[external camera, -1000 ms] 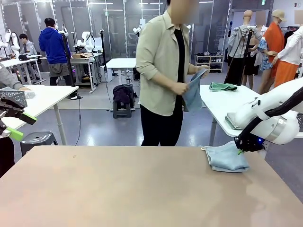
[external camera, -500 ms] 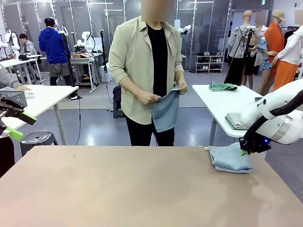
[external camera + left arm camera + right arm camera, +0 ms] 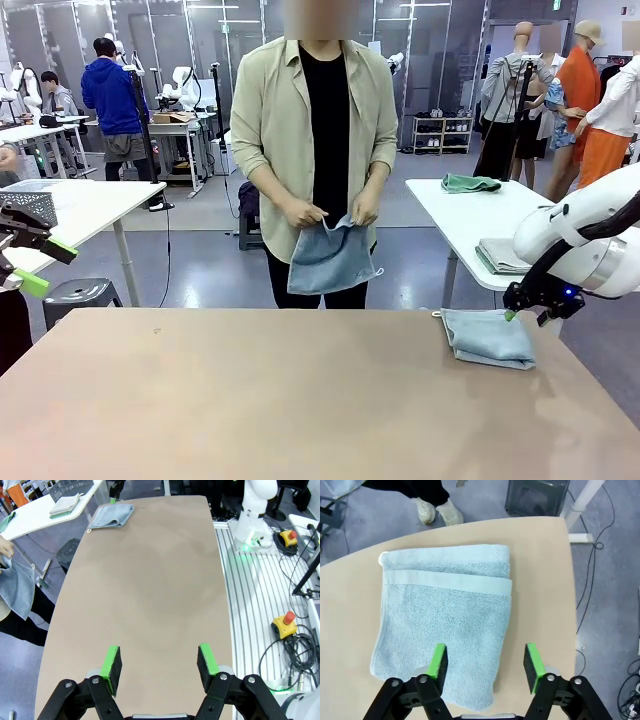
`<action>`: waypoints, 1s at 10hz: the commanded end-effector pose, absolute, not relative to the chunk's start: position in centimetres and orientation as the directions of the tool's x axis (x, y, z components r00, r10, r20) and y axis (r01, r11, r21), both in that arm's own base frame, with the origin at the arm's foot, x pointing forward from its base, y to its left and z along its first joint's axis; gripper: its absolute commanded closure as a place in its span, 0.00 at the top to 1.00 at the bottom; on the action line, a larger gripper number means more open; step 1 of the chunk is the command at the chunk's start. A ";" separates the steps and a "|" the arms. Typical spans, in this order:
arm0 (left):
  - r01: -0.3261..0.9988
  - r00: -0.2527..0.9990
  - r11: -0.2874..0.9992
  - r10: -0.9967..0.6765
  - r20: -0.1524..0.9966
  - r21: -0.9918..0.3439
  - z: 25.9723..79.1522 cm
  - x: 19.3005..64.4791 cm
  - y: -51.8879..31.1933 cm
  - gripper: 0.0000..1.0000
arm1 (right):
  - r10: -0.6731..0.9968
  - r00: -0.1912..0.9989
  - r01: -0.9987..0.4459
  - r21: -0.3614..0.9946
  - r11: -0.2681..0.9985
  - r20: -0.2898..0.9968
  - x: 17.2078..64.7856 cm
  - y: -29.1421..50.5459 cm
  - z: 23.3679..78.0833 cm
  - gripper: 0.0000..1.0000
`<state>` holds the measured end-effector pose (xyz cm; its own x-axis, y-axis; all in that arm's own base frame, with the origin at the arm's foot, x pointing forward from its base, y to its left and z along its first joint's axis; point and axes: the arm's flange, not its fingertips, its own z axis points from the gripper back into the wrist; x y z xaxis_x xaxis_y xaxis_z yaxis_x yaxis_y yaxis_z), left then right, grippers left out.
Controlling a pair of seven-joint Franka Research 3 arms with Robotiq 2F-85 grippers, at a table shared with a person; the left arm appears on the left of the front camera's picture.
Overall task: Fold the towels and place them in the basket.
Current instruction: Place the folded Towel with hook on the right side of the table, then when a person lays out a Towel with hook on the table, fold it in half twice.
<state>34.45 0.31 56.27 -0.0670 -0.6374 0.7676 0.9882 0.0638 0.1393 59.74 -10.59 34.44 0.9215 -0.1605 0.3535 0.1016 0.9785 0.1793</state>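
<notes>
A folded light blue-grey towel (image 3: 488, 337) lies at the table's far right, and also appears in the wrist views (image 3: 445, 615) (image 3: 111, 516). My right gripper (image 3: 514, 314) (image 3: 486, 662) hovers open over the towel's right edge. One pad is above the cloth and the other is above bare table. At the far side a person holds a second towel (image 3: 330, 256) (image 3: 17, 585) by its top edge in both hands. My left gripper (image 3: 40, 266) (image 3: 159, 662) is open and holds nothing, off the table's left end. The dark wire-mesh basket (image 3: 75, 486) stands on a white side table.
The tan table (image 3: 260, 400) is bare apart from the folded towel. The white side table (image 3: 450, 215) at the right carries folded cloths (image 3: 500, 256) and a green cloth (image 3: 470, 183). Another mesh basket (image 3: 28, 206) sits on a white table at the left.
The person has turned to face the table and lowered the towel, now held spread in both hands. My right gripper and the folded towel have shifted slightly right. My left gripper has stayed still.
</notes>
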 end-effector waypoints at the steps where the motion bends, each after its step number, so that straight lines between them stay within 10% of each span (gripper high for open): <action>1: 0.987 -0.093 0.047 -0.615 0.783 0.154 56.4 34.5 0.3 0.77 | -0.139 0.936 0.089 0.165 0.982 0.322 58.3 -11.5 38.3 0.82; 10: 0.987 -0.093 0.047 -0.615 0.783 0.154 56.4 34.5 0.3 0.77 | -0.141 0.973 0.095 0.237 0.967 0.184 45.2 -2.8 48.0 0.82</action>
